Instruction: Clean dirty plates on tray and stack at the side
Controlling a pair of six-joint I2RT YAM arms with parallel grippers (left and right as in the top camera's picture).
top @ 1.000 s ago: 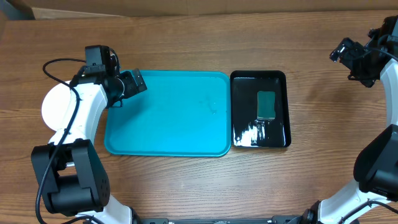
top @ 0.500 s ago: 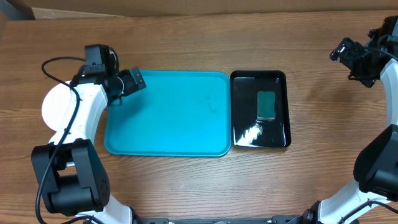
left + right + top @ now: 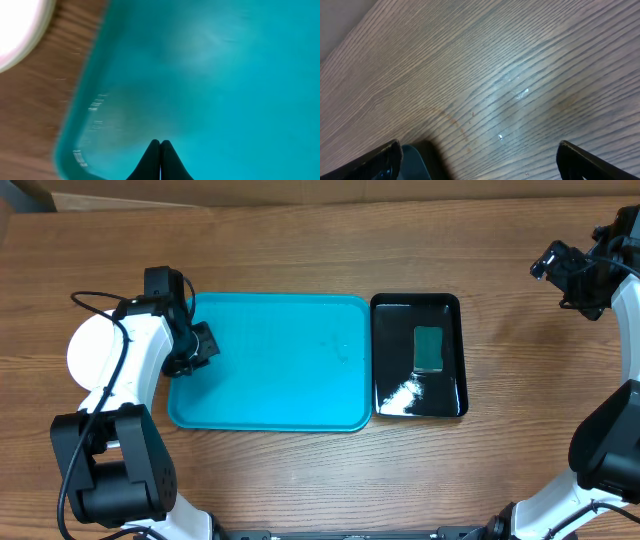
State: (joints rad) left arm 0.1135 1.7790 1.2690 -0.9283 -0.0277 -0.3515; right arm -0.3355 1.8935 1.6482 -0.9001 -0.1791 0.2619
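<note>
We saw white-shelled arm links (image 3: 135, 365) with bulky black joint housings (image 3: 105, 465), a thin black cable (image 3: 76, 297) looping beside the left one, and black tapered gripper fingers (image 3: 149, 167).

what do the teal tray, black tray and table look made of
Teal tray: probably plastic, smooth, uniform colour, moulded rounded rim. Black tray: likely glossy plastic, bright white reflections. Table: wood or wood-look laminate, visible grain lines.

Left hand (image 3: 160, 143) pinched shut, right hand (image 3: 479, 149) spread wide.
</note>
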